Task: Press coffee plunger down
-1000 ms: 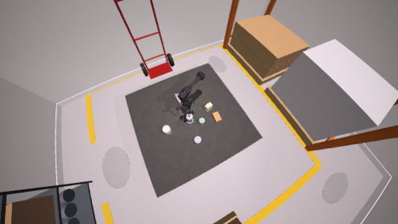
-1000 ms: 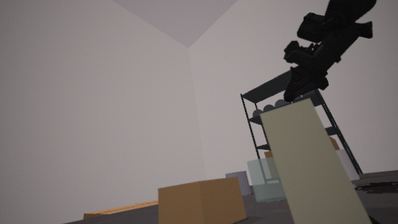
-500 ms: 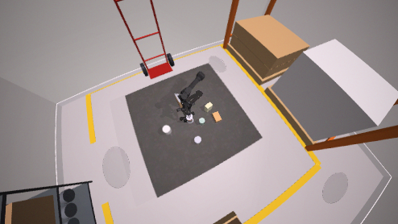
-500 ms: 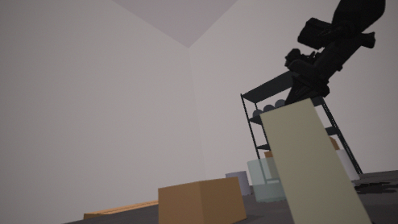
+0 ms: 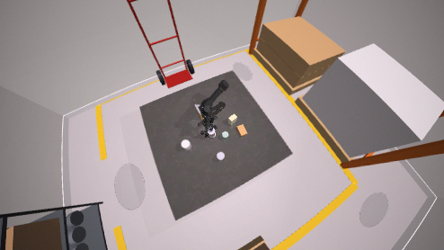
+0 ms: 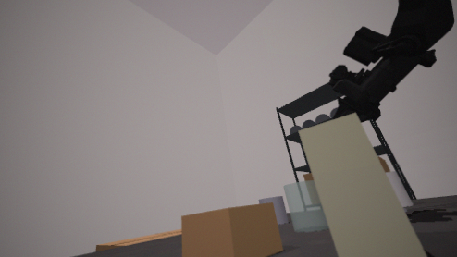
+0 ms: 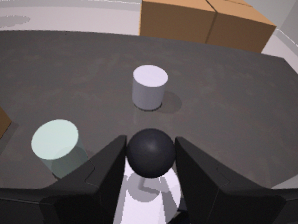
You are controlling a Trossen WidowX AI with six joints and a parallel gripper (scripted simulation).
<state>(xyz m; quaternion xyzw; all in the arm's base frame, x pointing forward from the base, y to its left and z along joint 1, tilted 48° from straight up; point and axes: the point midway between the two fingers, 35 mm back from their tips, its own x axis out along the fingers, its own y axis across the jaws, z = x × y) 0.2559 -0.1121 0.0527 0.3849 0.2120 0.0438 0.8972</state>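
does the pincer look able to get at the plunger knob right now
Yes, it looks so: the pincer is already shut on the black plunger knob, one finger on each side, and nothing stands between them in the wrist view.

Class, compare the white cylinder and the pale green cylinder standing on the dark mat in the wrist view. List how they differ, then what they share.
Colour: the white cylinder is opaque white; the green cylinder is pale mint and looks see-through in the exterior view.
Position: the white cylinder stands straight beyond the knob; the green cylinder stands left of it, nearer the tool.
Width: the green cylinder's top looks broader.
Shared: both stand upright on the mat, untouched.
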